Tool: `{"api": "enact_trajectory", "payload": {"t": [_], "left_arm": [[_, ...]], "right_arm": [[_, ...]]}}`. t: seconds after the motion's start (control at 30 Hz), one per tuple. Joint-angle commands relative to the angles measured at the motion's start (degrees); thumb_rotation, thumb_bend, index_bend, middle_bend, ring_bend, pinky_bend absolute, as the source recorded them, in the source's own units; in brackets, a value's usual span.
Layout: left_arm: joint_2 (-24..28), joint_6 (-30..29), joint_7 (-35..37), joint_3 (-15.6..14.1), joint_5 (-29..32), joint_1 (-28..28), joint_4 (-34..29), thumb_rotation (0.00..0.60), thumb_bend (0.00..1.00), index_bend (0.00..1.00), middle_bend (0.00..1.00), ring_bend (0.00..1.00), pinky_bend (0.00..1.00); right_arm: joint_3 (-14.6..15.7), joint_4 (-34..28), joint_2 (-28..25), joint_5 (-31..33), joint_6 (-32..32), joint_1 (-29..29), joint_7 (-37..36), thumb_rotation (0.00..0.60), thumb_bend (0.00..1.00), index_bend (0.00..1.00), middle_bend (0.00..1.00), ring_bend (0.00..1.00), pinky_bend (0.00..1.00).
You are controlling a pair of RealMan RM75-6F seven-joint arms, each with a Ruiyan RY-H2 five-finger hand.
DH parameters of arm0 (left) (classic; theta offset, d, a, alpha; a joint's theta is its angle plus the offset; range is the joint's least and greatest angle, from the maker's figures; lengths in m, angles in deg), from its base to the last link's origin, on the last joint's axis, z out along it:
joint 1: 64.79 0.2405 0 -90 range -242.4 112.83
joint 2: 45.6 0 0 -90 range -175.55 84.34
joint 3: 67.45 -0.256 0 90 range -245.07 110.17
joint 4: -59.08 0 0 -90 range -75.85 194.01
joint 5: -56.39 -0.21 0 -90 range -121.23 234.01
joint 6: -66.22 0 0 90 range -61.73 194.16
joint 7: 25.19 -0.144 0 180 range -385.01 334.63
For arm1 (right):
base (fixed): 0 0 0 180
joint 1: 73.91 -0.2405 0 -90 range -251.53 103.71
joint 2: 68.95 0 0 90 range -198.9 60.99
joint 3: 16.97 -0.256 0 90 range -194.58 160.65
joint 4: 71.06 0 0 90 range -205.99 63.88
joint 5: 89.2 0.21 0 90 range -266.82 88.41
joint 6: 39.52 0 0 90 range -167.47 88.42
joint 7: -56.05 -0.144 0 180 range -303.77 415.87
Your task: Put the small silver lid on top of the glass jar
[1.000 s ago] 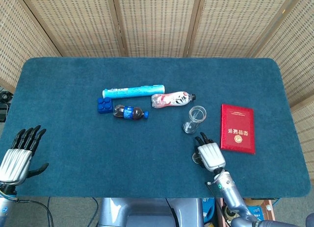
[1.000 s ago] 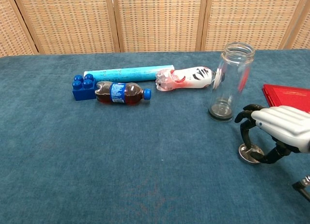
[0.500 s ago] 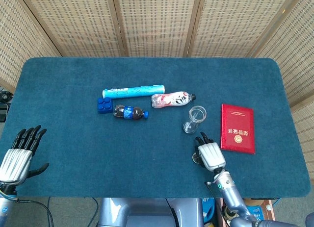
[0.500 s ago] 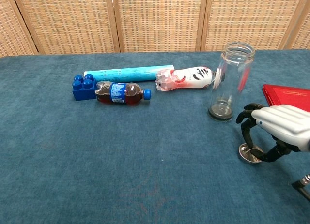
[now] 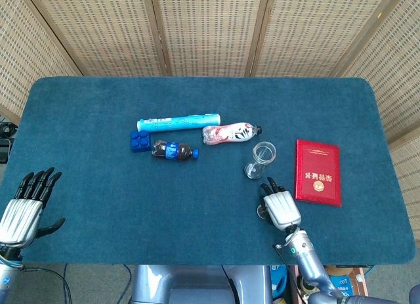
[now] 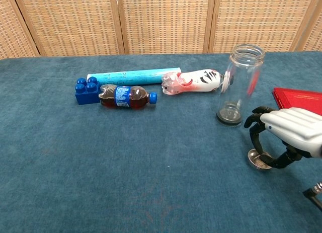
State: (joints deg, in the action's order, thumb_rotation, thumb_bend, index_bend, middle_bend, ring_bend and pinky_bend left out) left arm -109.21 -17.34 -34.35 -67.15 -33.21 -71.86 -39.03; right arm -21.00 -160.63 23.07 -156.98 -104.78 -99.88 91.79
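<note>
The clear glass jar stands upright and uncapped right of the table's middle, also seen as the jar from the head view. The small silver lid lies on the cloth just in front of it, to the right. My right hand arches over the lid, a fingertip on its far rim and the thumb at its near rim, pinching it at table level. From above, the right hand covers most of the lid. My left hand hovers open at the front-left table edge.
A red booklet lies flat right of the jar. Behind and left of the jar lie a crushed white-red bottle, a small cola bottle, a blue toy brick and a turquoise tube.
The right hand's fingers have drawn in a little around the lid, which looks slightly tipped. The left hand has stayed still. Nothing else moved.
</note>
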Motion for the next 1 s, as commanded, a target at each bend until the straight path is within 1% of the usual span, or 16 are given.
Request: {"api": "enact_trajectory", "payload": {"t": [0.03, 0.2, 0.63, 0.8, 1.0], "left_arm": [[0.02, -0.07, 0.09, 0.02, -0.01, 0.02, -0.05, 0.600, 0.22, 0.00, 0.00, 0.00, 0.00], [0.10, -0.19, 0.26, 0.01, -0.07, 0.07, -0.02, 0.600, 0.22, 0.00, 0.00, 0.00, 0.00], [0.30, -0.50, 0.52, -0.03, -0.20, 0.22, -0.13, 0.600, 0.22, 0.00, 0.00, 0.00, 0.00], [0.33, -0.44, 0.55, -0.04, -0.17, 0.21, -0.15, 0.600, 0.22, 0.00, 0.00, 0.00, 0.00], [0.34, -0.37, 0.41, -0.04, -0.16, 0.18, -0.22, 0.600, 0.22, 0.00, 0.00, 0.00, 0.00]], "right_arm": [[-0.05, -0.83, -0.51, 0.19, -0.44, 0.00, 0.72, 0.600, 0.55, 0.63, 0.28, 0.09, 0.35], [-0.10, -2.46, -1.62, 0.09, -1.53, 0.13, 1.95, 0.600, 0.55, 0.63, 0.28, 0.09, 0.35], [-1.03, -8.72, -7.02, 0.63, -4.96, 0.80, 4.99, 0.600, 0.55, 0.63, 0.27, 0.09, 0.35], [-2.48, -10.61, -9.63, 1.70, -5.99, 0.74, 5.37, 0.600, 0.55, 0.63, 0.27, 0.09, 0.35], [-5.05, -14.07, -14.06, 3.27, -7.28, 0.38, 5.87, 0.600, 0.55, 0.63, 0.27, 0.09, 0.35]]}}
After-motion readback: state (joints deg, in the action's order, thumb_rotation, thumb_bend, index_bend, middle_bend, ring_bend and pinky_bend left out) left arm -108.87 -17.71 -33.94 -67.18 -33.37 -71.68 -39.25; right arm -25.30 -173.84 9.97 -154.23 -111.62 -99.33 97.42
